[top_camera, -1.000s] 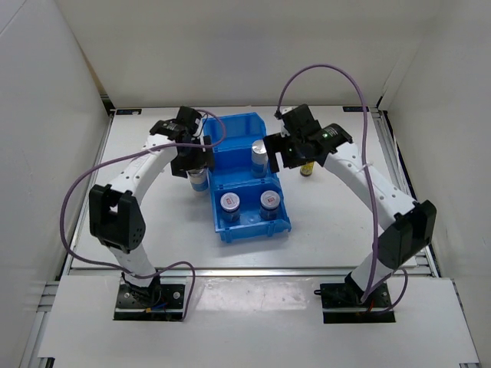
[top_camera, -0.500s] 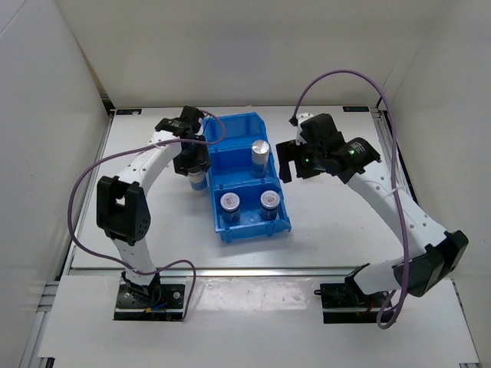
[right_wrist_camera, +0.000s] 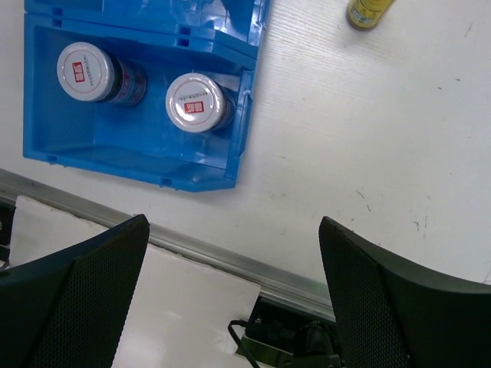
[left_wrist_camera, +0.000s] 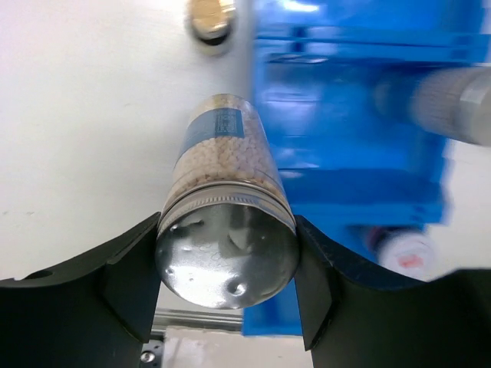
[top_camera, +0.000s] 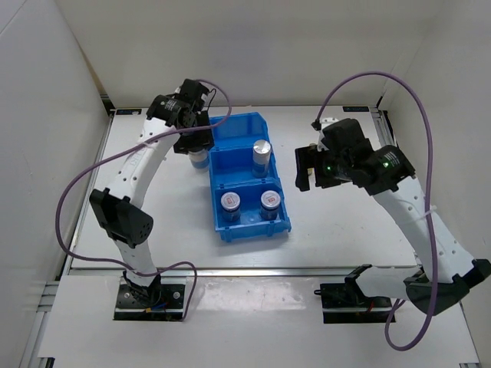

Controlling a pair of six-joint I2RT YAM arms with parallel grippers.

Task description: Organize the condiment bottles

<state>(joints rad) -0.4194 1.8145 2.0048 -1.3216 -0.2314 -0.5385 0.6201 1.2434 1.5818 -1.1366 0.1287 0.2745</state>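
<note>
My left gripper (top_camera: 196,142) is shut on the silver lid of a white-blue cylinder (top_camera: 199,159), just left of the blue bin (top_camera: 257,228). In the left wrist view the lid (left_wrist_camera: 226,257) fills the space between both fingers of that gripper (left_wrist_camera: 228,230), and a gold-capped bottle (left_wrist_camera: 211,15) stands on the table beyond. A second silver-lidded cylinder (top_camera: 262,152) stands in the bin's middle compartment. Two squat jars (top_camera: 231,204) (top_camera: 269,202) sit in the front compartment. My right gripper (top_camera: 311,170) hangs open to the right of the bin, holding nothing.
From the right wrist, that gripper (right_wrist_camera: 232,230) is above bare table by the bin's (right_wrist_camera: 130,157) front right corner, with both jars (right_wrist_camera: 84,70) (right_wrist_camera: 198,102) inside. A gold-capped bottle (right_wrist_camera: 367,9) stands at the top edge. White walls enclose the table.
My left gripper has shut on the white-blue cylinder and lifted it at the bin's left side. The right arm drew back to the right, still open.
</note>
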